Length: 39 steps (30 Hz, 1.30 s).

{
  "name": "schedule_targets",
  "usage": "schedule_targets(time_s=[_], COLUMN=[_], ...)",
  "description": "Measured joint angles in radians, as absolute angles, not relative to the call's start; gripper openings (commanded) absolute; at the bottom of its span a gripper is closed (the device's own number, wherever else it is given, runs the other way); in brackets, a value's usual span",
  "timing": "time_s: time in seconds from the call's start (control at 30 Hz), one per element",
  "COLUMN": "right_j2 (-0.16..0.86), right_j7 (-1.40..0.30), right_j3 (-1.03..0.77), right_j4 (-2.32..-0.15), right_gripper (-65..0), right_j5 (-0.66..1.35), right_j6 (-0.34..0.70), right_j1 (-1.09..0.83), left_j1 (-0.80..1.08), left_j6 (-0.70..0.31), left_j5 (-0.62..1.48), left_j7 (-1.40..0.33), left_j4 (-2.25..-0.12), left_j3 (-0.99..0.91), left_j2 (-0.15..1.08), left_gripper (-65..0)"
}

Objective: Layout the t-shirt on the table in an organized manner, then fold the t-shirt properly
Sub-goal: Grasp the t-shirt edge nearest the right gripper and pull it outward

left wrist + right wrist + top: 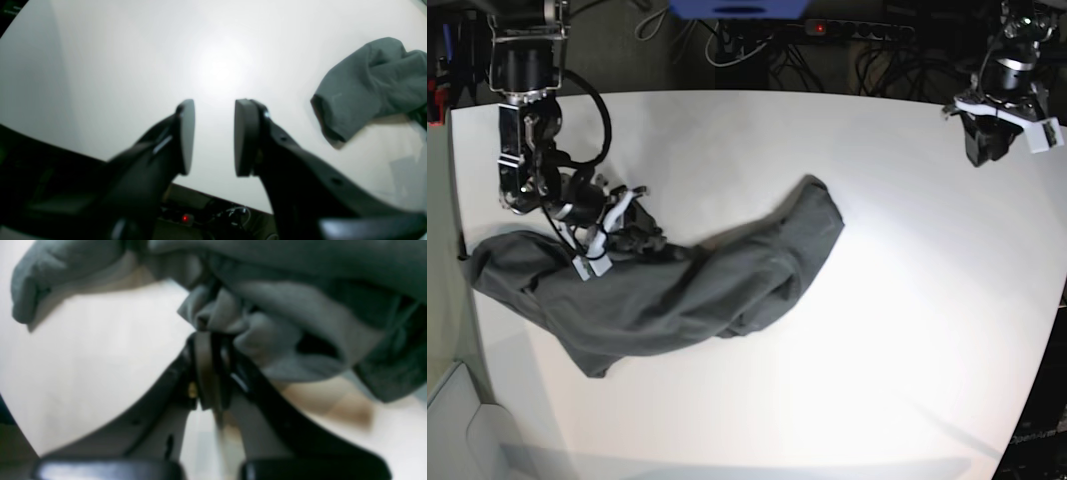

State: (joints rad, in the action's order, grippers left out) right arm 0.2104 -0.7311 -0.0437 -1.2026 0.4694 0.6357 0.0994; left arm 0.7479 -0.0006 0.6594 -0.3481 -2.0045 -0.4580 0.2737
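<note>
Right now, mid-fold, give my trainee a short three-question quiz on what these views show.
1. True or false: the left gripper holds the t-shirt.
2. The right gripper is: A) open above bare table, B) shut on a bunch of shirt cloth, C) out of view.
3. Is the shirt spread flat on the table or lying crumpled?

Key: 1 false, it hangs open, clear of the cloth. 2 B. 3 Crumpled, in a long bunched heap.
</note>
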Motion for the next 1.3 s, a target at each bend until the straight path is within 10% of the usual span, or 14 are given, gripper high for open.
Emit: schedule_targets(time_s=[0.57, 0.9, 1.3], right_j2=[0.218, 0.249, 0.303], right_j7=[-0.934, -0.986, -1.374], right_j3=[-0.131, -0.284, -0.317], right_j4=[-1.975, -2.015, -2.018], right_gripper=[-65.0, -65.0, -65.0], right_j5=[0.339, 0.482, 0.742], right_j6=[0.616, 0.620, 0.619], right_j1=[-0.190, -0.180, 0.395], left_j1=[0.748, 0.748, 0.747], left_j6=[0.000, 0.000, 0.001], left_j5=[0.659, 0.659, 0.659], left_j7=[-0.348, -0.348, -0.348], left_j4=[-2.004, -2.004, -2.004], left_j3=[-0.458, -0.458, -0.461], left_j2=[0.272, 0.274, 0.275], left_gripper=[-45.5, -45.5, -45.5])
